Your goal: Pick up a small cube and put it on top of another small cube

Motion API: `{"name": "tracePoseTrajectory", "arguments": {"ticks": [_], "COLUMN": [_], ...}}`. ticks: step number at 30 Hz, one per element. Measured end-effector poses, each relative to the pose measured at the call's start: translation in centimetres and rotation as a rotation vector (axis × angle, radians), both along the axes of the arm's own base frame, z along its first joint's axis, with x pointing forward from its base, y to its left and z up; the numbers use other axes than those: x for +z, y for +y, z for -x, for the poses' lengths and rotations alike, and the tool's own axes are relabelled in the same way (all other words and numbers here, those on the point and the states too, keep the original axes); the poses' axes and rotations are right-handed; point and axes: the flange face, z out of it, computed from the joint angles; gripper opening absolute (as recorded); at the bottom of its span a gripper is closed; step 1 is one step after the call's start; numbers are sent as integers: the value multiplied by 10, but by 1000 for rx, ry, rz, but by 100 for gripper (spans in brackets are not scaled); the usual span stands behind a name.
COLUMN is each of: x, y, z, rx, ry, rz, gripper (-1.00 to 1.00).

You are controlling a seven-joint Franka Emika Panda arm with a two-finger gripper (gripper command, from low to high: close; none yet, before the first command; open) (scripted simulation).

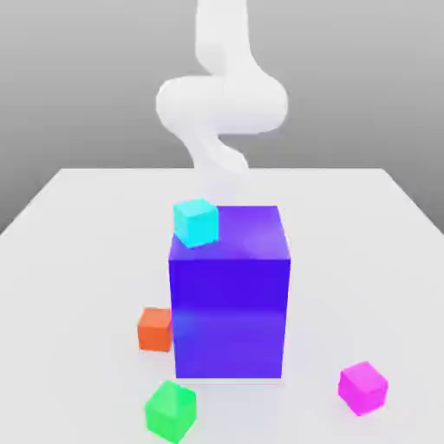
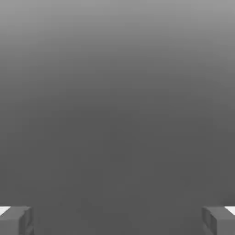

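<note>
Gripper [image 2: 117, 220] fingers apart, empty; big blue-purple block [image 1: 230, 312] with cyan cube [image 1: 195, 220] between arm [image 1: 221, 104] and magenta cube [image 1: 362, 387].

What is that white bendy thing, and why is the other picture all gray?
The white bendy thing is a robot arm, drawn by a computer. One picture looks at the table from outside. The gray picture comes from a camera on the arm's hand: the two gray tips at the edge are its fingers, wide apart, holding nothing. On the table stands a big blue-purple block with a small cyan cube at its top corner. Around it lie an orange cube, a green cube and a pink cube.
</note>
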Motion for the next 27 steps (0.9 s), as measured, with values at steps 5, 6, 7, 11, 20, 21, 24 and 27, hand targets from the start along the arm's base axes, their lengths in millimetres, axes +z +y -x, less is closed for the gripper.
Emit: {"name": "tracePoseTrajectory", "arguments": {"ticks": [5, 6, 7, 11, 20, 21, 24, 27], "x": [-69, -83, -98, -157, -291, -305, -346, -382], "y": [19, 25, 31, 57, 120, 128, 148, 161], "z": [-50, -58, -66, -90, -108, -107, -101, -94], "rx": [245, 291, 336, 511, 860, 900, 1009, 1105], "ry": [137, 162, 185, 271, 422, 435, 469, 496], "rz": [-21, -24, -26, -30, -2, 5, 33, 69], "gripper": [0, 0, 0, 0, 0, 0, 0, 0]}}
